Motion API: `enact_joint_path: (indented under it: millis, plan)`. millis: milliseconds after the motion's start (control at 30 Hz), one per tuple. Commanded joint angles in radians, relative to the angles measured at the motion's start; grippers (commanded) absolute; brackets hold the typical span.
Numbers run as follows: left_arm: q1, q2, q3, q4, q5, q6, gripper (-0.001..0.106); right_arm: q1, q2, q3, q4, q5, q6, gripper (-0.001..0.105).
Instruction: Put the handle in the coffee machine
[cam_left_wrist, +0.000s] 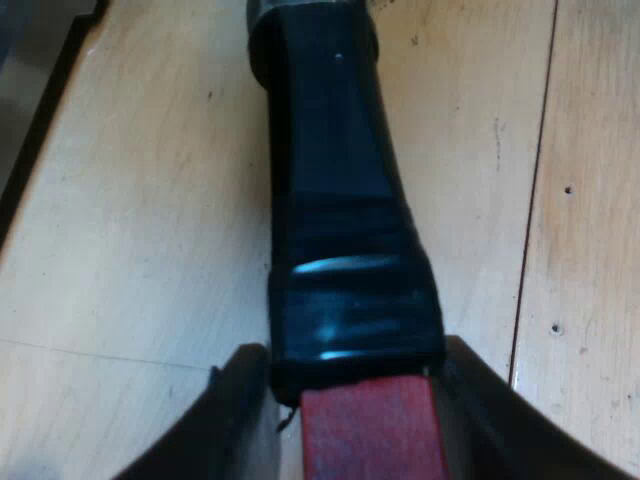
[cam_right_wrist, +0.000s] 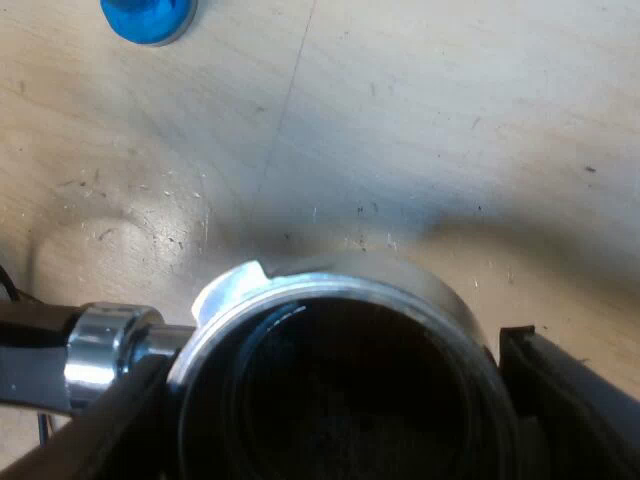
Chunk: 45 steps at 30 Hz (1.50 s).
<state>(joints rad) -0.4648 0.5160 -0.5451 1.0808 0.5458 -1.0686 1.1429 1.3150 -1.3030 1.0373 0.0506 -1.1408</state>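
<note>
Jaws of the left gripper (cam_left_wrist: 352, 365) are closed on the dark handle (cam_left_wrist: 335, 200), with one black finger (cam_left_wrist: 232, 415) at each side, just where the glossy dark cover meets the red end (cam_left_wrist: 372, 432). From the jaws the handle is stretched away over the pale wooden surface (cam_left_wrist: 130, 230), and it is ended by a slightly wider dark collar (cam_left_wrist: 312, 25). Whether the handle is resting on the planks or is held above them cannot be told. A dark strip (cam_left_wrist: 35, 140) is seen along one edge of the surface, but what it belongs to cannot be recognised. In the right wrist view the right gripper (cam_right_wrist: 335, 400) is placed around the round cup of the metal holder (cam_right_wrist: 330, 290), which is seen from above with a dark inside. Whether these jaws are pressed on the rim or only stand beside it cannot be told. A shiny metal neck (cam_right_wrist: 105, 355) is joined to the side of the cup. A shadow is thrown by the holder on the scratched surface (cam_right_wrist: 430, 120). A blue tamper (cam_right_wrist: 148, 18) is standing on this surface, well apart from the holder.
</note>
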Motion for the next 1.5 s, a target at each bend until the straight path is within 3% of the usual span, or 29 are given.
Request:
enact_joint_path:
  millis: [33,200,367,667,700,800,967,1033,1267,1367,1500]
  plan:
    - [-0.001,0.001,0.001,0.013,0.005,0.004,0.034,-0.003,-0.021,-0.009,-0.006,-0.01,-0.004,0.0]
    - [-0.001,0.001,0.001,0.014,0.005,0.004,0.032,-0.003,-0.021,-0.009,-0.006,-0.01,0.0,0.0]
    - [-0.001,0.001,0.001,0.014,0.005,0.007,0.0,-0.003,-0.021,-0.009,-0.006,-0.01,0.007,0.0]
    - [-0.001,0.001,0.001,0.014,0.022,0.028,0.0,-0.003,-0.021,-0.009,-0.008,-0.011,0.009,0.001]
    - [-0.001,0.001,0.001,0.014,0.026,0.028,0.0,-0.003,-0.021,-0.009,-0.008,-0.012,0.009,0.003]
    - [-0.001,0.001,0.001,0.014,0.036,0.028,0.0,-0.003,-0.021,-0.009,-0.011,-0.012,0.001,0.023]
    - [-0.001,0.001,0.001,0.014,0.036,0.028,0.0,-0.003,-0.021,-0.009,-0.04,-0.002,-0.015,0.079]
    - [-0.001,0.001,0.001,0.014,0.036,0.026,0.0,-0.003,-0.021,-0.009,-0.05,-0.002,-0.046,0.087]
    - [-0.001,0.001,0.001,0.014,0.036,0.02,0.0,-0.003,-0.021,-0.009,-0.069,0.087,-0.063,0.089]
    - [0.02,0.001,0.001,0.014,0.036,0.011,0.0,-0.003,-0.026,-0.009,-0.068,0.178,-0.063,0.089]
    - [0.113,0.001,0.001,0.014,0.036,-0.004,0.0,-0.003,-0.026,-0.009,-0.066,0.286,-0.06,0.089]
